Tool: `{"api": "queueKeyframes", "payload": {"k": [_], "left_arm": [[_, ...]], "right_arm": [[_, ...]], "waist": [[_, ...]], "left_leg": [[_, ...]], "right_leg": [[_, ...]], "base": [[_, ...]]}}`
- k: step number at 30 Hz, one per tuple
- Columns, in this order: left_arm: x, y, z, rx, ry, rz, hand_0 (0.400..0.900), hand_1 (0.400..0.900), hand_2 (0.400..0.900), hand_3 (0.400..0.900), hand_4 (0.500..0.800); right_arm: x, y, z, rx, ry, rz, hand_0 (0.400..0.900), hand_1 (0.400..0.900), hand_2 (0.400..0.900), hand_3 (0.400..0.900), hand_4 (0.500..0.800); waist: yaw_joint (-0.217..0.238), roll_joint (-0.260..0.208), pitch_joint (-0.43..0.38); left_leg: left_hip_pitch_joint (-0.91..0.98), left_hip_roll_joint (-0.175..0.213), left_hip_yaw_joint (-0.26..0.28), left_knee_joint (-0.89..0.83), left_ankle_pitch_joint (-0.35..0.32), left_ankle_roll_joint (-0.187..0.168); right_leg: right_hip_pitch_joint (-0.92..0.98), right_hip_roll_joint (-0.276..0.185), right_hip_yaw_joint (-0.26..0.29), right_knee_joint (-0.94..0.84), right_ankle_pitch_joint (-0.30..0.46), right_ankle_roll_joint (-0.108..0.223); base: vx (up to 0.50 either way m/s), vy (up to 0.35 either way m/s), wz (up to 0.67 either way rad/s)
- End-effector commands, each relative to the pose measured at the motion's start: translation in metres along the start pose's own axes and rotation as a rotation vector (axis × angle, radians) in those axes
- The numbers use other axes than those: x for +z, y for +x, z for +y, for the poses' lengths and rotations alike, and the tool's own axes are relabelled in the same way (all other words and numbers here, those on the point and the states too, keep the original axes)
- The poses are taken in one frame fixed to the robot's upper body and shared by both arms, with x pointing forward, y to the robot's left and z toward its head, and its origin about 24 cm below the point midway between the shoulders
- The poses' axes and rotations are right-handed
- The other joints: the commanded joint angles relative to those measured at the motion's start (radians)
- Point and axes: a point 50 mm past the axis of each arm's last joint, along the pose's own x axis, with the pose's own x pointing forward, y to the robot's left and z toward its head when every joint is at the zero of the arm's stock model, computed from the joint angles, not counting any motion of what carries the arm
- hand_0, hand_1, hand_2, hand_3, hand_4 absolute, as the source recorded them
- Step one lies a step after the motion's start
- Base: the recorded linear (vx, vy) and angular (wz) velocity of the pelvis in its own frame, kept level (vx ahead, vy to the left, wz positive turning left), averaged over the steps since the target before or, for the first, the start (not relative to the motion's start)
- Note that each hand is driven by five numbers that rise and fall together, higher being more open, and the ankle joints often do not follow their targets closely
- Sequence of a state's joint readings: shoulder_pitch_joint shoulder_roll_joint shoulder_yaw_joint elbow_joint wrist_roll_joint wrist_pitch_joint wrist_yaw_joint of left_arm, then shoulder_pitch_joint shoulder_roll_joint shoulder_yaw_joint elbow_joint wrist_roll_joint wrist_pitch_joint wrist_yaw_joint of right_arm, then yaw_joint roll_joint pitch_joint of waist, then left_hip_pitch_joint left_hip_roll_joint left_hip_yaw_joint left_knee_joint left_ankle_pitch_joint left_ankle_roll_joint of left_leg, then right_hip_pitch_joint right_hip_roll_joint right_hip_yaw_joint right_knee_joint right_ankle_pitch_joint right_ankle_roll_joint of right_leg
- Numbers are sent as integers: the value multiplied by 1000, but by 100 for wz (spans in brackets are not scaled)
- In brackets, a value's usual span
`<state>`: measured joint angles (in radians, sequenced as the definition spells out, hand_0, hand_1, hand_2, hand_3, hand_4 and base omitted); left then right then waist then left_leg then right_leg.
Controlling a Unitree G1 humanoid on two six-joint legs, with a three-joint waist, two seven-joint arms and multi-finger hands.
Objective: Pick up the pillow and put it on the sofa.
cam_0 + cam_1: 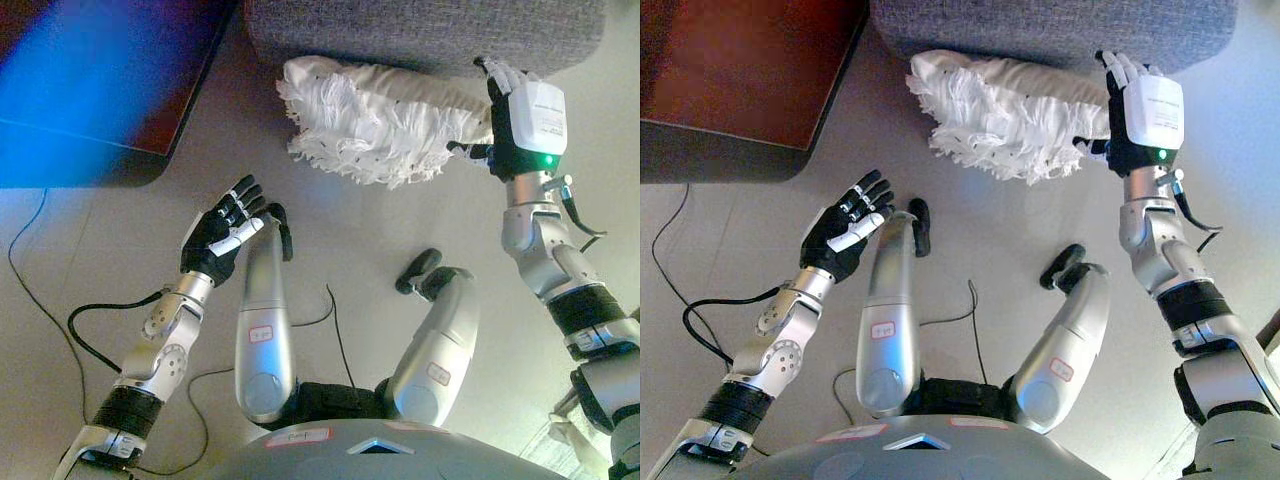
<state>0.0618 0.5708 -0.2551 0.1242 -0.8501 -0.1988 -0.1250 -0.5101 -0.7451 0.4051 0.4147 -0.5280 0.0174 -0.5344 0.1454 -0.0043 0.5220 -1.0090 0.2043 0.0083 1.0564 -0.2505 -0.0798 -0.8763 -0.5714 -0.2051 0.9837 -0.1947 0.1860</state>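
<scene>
White fringed pillow (375,120) lies on the floor against the sofa (420,30), touching the right hand (515,120), whose grip I can't tell. Left hand (225,235) hangs open, well short. Looks soft and light; grab both ends.

White fringed pillow (375,120) on the floor against the grey sofa (420,30)

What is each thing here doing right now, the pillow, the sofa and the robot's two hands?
pillow: on the floor, against the sofa's base, not lifted.
sofa: nothing on the part in view.
right hand: at the pillow's right end, fingers straight.
left hand: open in the air, apart from the pillow.
</scene>
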Motion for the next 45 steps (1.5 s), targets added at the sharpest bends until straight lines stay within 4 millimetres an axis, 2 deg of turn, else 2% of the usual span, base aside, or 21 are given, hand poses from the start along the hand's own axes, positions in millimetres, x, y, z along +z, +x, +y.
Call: {"api": "queueKeyframes", "payload": {"k": [1,8,16,25,32,37,45], "left_arm": [[21,-1,-29,-163,-62,-150,900,900,900,900,800],[23,-3,-30,-204,-93,-164,900,900,900,900,800],[21,-4,-31,-219,-85,-151,900,900,900,900,800],[14,-4,-38,-232,-116,-151,900,900,900,900,800],[19,2,-42,-244,-129,-179,900,900,900,900,800],[19,5,-46,-239,-133,-174,900,900,900,900,800],[13,4,-49,-252,-130,-135,900,900,900,900,800]], "right_arm": [[-10,25,-42,-145,-153,-55,900,900,900,900,800],[-17,40,-48,-132,-219,-16,900,900,900,900,800],[-22,61,-45,6,-187,108,900,900,900,900,800],[-18,81,-55,-41,-241,171,900,900,900,900,800],[-31,87,-42,195,-228,364,900,900,900,900,800],[-31,89,-35,316,-162,477,900,900,900,900,800],[-33,80,-18,547,-58,609,900,900,900,900,800]], "waist": [[31,59,-2],[60,63,-2],[109,68,-2],[140,78,-2],[176,82,-2],[202,88,-2],[225,91,-2]], "left_leg": [[67,68,-44,57,-134,-12],[-2,50,-80,150,-154,-9],[-59,28,-112,221,-169,-1],[-97,11,-136,271,-176,3],[-125,-4,-154,304,-178,14],[-128,-16,-163,322,-174,13],[-117,-21,-169,319,-152,12]], "right_leg": [[-104,3,40,104,-34,-16],[-165,-7,47,168,-50,-23],[-204,-13,41,238,-84,-35],[-224,-10,37,254,-88,-43],[-240,-16,31,274,-98,-56],[-230,-18,31,299,-113,-62],[-208,-19,36,306,-112,-67]], "base": [[38,47,8],[43,13,10],[37,-27,11],[11,-9,3],[-26,1,6],[3,-10,8],[25,-4,5]]}}
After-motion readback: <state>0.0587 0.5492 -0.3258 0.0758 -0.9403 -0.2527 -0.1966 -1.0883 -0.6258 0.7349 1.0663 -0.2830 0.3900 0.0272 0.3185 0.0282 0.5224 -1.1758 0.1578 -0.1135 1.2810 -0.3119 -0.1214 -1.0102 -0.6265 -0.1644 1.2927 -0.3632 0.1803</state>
